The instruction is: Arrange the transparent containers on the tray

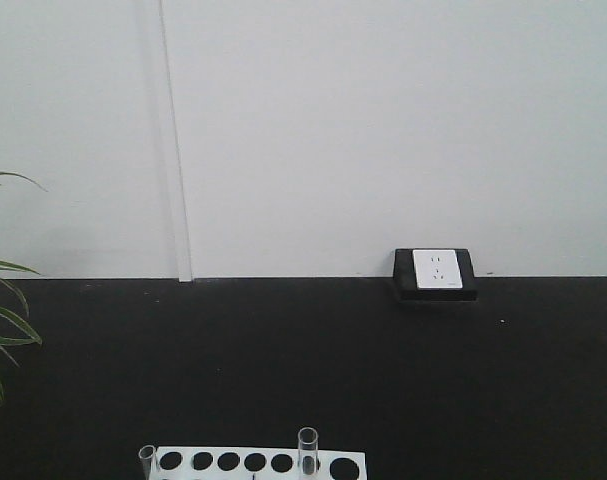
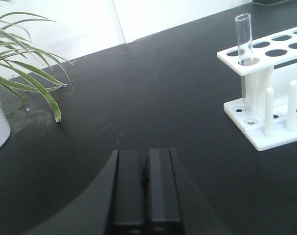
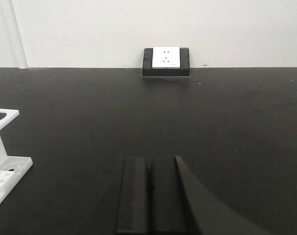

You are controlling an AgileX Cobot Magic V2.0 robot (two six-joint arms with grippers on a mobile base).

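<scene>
Two clear glass test tubes stand upright in a white rack (image 1: 253,464) at the bottom of the front view: one (image 1: 307,450) near the middle, one (image 1: 147,460) at the rack's left corner. The left wrist view shows a tube (image 2: 244,39) standing in the rack's (image 2: 270,98) near corner hole, up and to the right of my left gripper (image 2: 144,157), which is shut and holds nothing. My right gripper (image 3: 149,164) is shut and holds nothing, with the rack's end (image 3: 1,161) at its far left. The yellow tray is out of view.
A black tabletop (image 1: 303,370) runs back to a white wall. A black box with a white socket (image 1: 435,272) sits at the wall, also straight ahead of the right gripper (image 3: 166,60). A potted plant (image 2: 21,78) in a white pot stands at the left.
</scene>
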